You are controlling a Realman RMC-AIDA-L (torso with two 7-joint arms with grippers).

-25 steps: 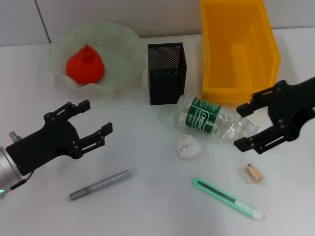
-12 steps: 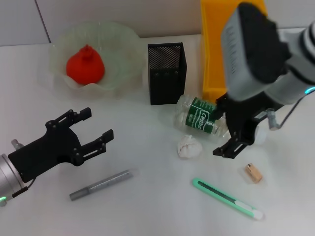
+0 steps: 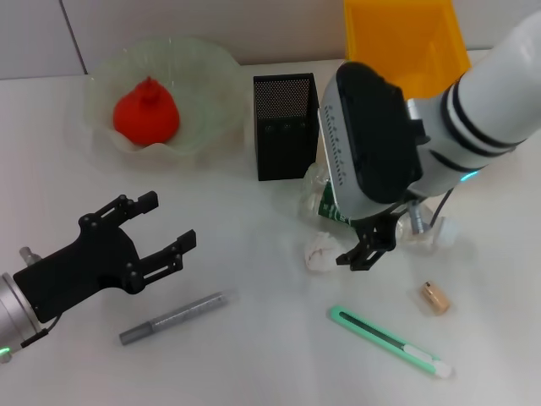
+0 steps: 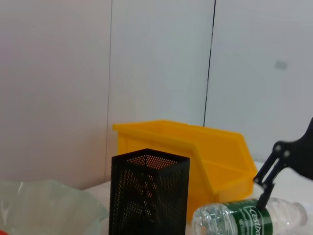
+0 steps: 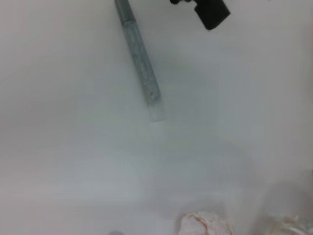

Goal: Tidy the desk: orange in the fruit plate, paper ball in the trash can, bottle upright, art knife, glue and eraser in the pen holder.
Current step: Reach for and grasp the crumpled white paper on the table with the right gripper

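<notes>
Bottle (image 3: 338, 203) now mostly covered, right end effector (image 3: 372, 245) swung over it

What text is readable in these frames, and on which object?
"Cestbon", roughly: white script on the green label of the lying bottle, seen in the left wrist view; the last letters are uncertain.
In the head view the right arm covers most of that label; nothing reads there.
No readable marks on the yellow bin, pen holder, art knife or glue stick.
</notes>
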